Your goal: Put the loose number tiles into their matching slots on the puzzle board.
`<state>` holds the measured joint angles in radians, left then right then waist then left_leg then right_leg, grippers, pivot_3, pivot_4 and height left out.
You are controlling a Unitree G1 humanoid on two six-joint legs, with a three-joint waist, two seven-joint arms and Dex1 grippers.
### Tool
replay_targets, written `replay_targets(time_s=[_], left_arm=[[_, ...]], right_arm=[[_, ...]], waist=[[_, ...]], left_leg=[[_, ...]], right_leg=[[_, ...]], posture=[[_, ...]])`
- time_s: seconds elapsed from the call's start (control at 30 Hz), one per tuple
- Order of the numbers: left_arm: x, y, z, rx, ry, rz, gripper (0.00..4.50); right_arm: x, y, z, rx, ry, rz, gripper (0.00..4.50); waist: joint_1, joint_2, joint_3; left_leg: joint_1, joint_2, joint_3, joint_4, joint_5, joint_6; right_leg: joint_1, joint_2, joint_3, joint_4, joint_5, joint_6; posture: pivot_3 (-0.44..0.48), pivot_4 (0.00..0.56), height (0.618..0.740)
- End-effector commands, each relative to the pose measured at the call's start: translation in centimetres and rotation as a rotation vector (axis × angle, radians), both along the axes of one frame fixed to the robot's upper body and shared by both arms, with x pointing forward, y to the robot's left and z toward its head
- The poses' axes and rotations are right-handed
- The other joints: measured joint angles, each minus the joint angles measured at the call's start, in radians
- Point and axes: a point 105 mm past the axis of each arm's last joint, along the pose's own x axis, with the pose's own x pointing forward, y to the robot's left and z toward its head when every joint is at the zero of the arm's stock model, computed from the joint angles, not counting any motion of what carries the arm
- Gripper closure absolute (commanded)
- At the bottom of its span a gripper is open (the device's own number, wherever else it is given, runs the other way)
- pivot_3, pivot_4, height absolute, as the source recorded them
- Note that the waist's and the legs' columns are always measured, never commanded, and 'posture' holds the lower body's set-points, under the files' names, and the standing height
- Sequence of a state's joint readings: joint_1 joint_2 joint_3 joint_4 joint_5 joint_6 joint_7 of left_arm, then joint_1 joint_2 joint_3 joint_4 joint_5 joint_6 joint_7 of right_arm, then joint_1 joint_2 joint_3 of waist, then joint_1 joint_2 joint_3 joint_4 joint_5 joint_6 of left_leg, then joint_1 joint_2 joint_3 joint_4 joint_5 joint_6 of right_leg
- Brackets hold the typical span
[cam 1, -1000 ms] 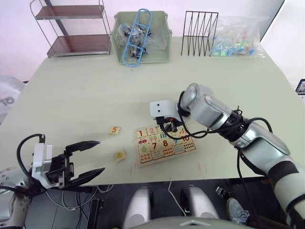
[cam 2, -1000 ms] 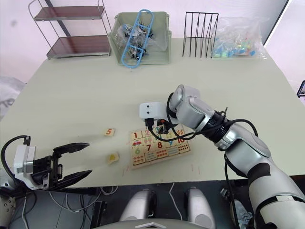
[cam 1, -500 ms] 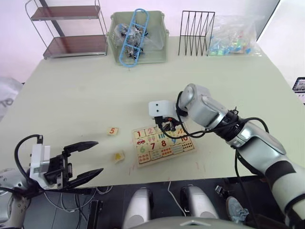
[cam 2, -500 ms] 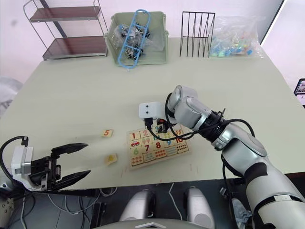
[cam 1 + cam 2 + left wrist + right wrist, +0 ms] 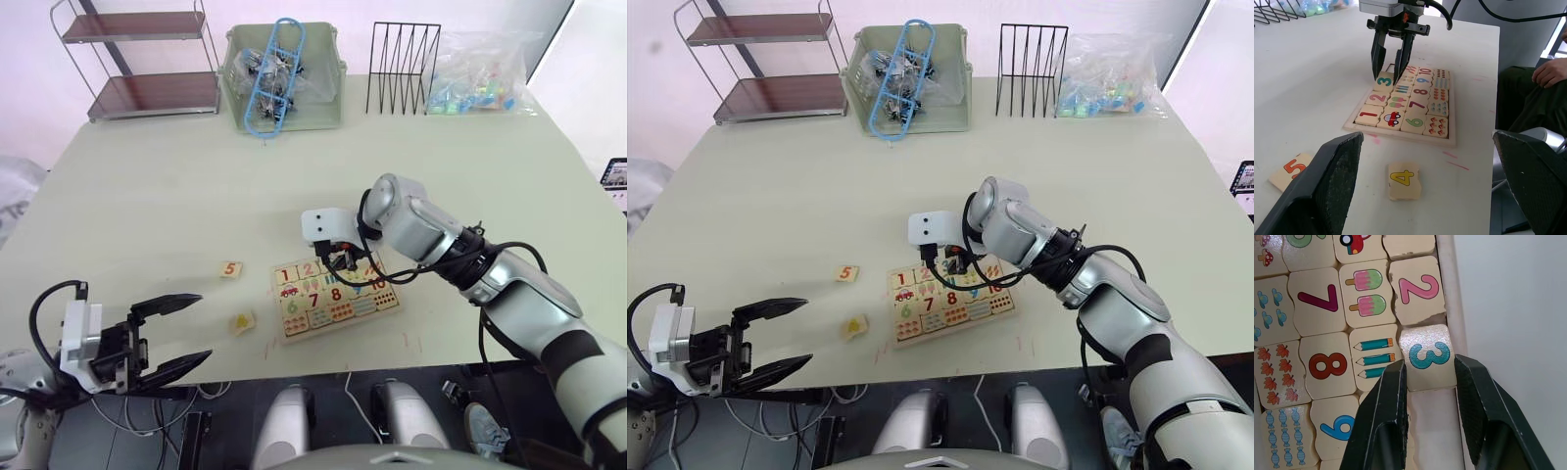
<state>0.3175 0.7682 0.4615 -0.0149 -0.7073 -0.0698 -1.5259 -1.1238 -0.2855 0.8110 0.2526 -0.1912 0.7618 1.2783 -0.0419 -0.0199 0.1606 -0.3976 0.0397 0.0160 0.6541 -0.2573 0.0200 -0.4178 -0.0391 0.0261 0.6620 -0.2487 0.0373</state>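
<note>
Right wrist view gives me the best read: the small pale-wood tile with a teal 3 (image 5: 1428, 357) sits between the two black fingers of my right claw (image 5: 1430, 382), which close against its two sides, over the row of square slots (image 5: 1426, 404) along the rim of the flat pale-wood puzzle board (image 5: 335, 295). I cannot tell whether it is fully seated or a little tilted. The pink 2 tile (image 5: 1419, 290) already lies in the slot just beside it, and in the left wrist view a red 1 tile (image 5: 1368, 116) sits in the slot beyond that.

By my judgement the job is a bit past halfway: 1 and 2 are in, 3 is being placed, and two tiles are left. The yellow 4 tile (image 5: 1404, 179) lies loose on the pale tabletop (image 5: 176, 196) near the board's left edge, and the orange 5 tile (image 5: 232, 268) lies further out to the left.

My left claw (image 5: 176, 333) hovers at the near tabletop edge with its fingers spread apart, holding nothing.

Readable marks are the board's own numerals, 6 through 10 in the second number row, with counting pictures of a car, ice lollies and pencils. I see no brand name.
</note>
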Motion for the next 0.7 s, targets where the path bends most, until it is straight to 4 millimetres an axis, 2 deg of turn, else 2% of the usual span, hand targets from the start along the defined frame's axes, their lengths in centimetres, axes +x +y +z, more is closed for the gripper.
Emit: replay_targets(time_s=[0.03,0.47,0.53,0.6,0.67,0.7], left_arm=[[-0.21,0.44,0.31,0.013,-0.023,0.010,0.00],[-0.39,0.82,-0.01,0.015,-0.018,0.011,0.00],[-0.37,0.87,-0.06,0.016,-0.018,0.011,0.00],[-0.35,0.91,-0.09,0.016,-0.018,0.011,0.00],[-0.33,0.96,-0.11,0.016,-0.018,0.011,0.00],[-0.32,0.98,-0.13,0.016,-0.018,0.012,0.00]], right_arm=[[-0.06,0.55,0.91,0.026,-0.023,0.024,3.65],[-0.17,0.51,0.64,0.021,-0.019,0.042,3.65],[-0.16,0.50,0.61,0.022,-0.018,0.044,2.62],[-0.14,0.47,0.60,0.023,-0.018,0.046,1.83],[-0.07,0.43,0.66,0.026,-0.020,0.047,0.77],[-0.03,0.39,0.70,0.027,-0.022,0.047,0.40]], waist=[[0.000,0.000,0.000],[0.000,0.000,0.000],[0.000,0.000,0.000],[0.000,0.000,0.000],[0.000,0.000,0.000],[0.000,0.000,0.000]], left_leg=[[0.000,0.000,0.000,0.000,0.000,0.000],[0.000,0.000,0.000,0.000,0.000,0.000],[0.000,0.000,0.000,0.000,0.000,0.000],[0.000,0.000,0.000,0.000,0.000,0.000],[0.000,0.000,0.000,0.000,0.000,0.000],[0.000,0.000,0.000,0.000,0.000,0.000]], right_leg=[[0.000,0.000,0.000,0.000,0.000,0.000],[0.000,0.000,0.000,0.000,0.000,0.000],[0.000,0.000,0.000,0.000,0.000,0.000],[0.000,0.000,0.000,0.000,0.000,0.000],[0.000,0.000,0.000,0.000,0.000,0.000],[0.000,0.000,0.000,0.000,0.000,0.000]], posture=[[0.000,0.150,0.740],[0.000,0.150,0.740],[0.000,0.150,0.740],[0.000,0.150,0.740],[0.000,0.150,0.740],[0.000,0.150,0.740]])
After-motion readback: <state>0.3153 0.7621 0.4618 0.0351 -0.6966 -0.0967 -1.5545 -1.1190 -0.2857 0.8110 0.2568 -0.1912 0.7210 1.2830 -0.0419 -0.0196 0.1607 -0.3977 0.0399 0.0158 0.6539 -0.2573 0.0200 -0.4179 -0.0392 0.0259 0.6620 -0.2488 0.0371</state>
